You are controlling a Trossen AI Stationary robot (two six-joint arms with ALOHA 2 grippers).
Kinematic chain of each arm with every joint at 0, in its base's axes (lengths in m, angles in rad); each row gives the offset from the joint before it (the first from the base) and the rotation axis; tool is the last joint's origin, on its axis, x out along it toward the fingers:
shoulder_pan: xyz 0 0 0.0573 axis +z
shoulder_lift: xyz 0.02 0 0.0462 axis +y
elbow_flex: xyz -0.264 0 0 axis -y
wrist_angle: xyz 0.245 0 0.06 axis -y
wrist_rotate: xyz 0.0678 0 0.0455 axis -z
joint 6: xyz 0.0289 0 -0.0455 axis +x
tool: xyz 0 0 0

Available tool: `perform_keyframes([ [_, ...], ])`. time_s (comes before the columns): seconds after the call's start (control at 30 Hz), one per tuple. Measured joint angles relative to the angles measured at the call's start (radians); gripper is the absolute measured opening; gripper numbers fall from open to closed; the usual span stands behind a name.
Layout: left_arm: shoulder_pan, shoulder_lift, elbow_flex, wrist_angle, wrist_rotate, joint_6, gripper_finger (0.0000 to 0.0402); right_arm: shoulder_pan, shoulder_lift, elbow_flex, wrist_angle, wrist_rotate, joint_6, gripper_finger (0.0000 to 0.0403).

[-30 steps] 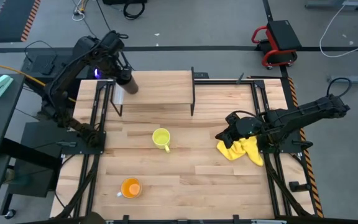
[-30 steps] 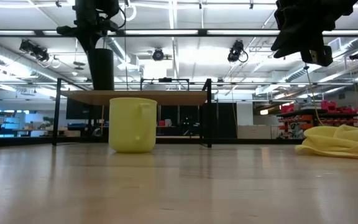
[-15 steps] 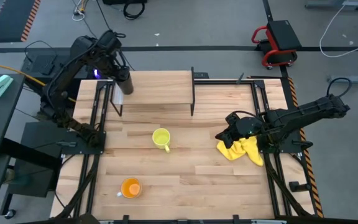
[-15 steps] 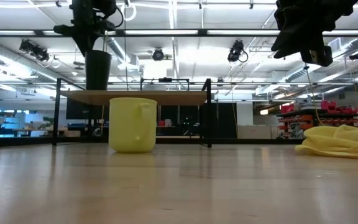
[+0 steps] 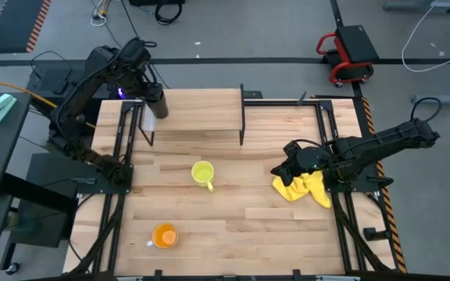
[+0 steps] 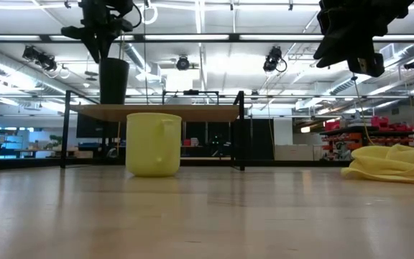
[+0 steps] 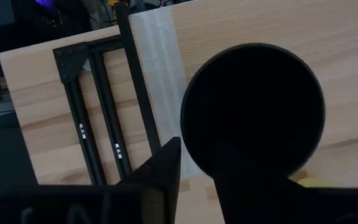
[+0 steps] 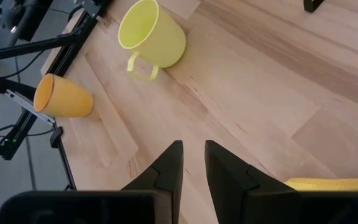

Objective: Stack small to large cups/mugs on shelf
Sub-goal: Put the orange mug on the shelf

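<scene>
The black cup (image 5: 157, 105) (image 6: 113, 80) stands upright by its base on the left end of the shelf (image 5: 201, 109) (image 6: 185, 112). My left gripper (image 5: 148, 94) (image 7: 201, 180) is right above it, open. One finger (image 7: 166, 171) is outside the cup's wall, and the other is lost against the dark inside of the cup (image 7: 253, 112). The yellow-green mug (image 5: 202, 173) (image 8: 151, 34) stands mid-table, and the orange cup (image 5: 165, 235) (image 8: 64, 96) stands near the near edge. My right gripper (image 5: 278, 169) (image 8: 193, 155) hovers part open at the right. My left gripper straddles the black cup's rim on its left side (image 7: 188, 134) from above, pointing down. A strip of wood shows between the outer finger and the wall. I cannot tell whether the inner finger touches the cup, which stands on the shelf.
A crumpled yellow cloth (image 5: 307, 189) (image 6: 394, 164) lies at the table's right side, just beside my right gripper. Black frame rails (image 5: 119, 148) run along the table's left and right edges. The shelf's middle and right end are bare wood.
The black cup, tilted over the shelf's left end a second ago, has been set upright on the board and has stayed there. My left gripper has shifted slightly toward the table's left since then. My right arm has kept still.
</scene>
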Motion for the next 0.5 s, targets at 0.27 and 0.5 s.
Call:
perform_keyframes([
  [0.27,0.000,-0.056,0.000,0.000,0.016,-0.014,0.0128,0.000,0.000,0.000,0.000,0.005,-0.012,0.0075],
  [0.5,0.000,-0.155,0.001,0.000,0.065,-0.028,0.0149,0.000,0.000,0.000,0.000,0.005,-0.019,0.0075],
])
